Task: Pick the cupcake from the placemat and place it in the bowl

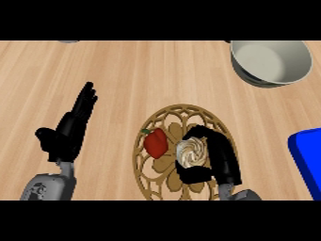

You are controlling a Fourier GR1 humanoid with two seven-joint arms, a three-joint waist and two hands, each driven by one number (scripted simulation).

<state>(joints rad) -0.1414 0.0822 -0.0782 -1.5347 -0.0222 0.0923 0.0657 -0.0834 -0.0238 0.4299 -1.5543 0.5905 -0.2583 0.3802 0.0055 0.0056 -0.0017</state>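
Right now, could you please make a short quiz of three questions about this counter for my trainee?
1. True or false: the cupcake lies in the bowl.
2. Which hand curls round the cupcake: A) left hand, B) right hand?
3. Fill in: beside the cupcake on the placemat lies a red ____.

Key: 1 false, it is on the placemat. 2 B. 3 pepper.

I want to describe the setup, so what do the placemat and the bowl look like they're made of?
The placemat looks like carved or cut wood, maybe woven fibre: tan, matte, with an openwork floral pattern showing the counter through it. The bowl looks like glazed ceramic, possibly plastic: smooth, pale grey-white, with a soft sheen inside.
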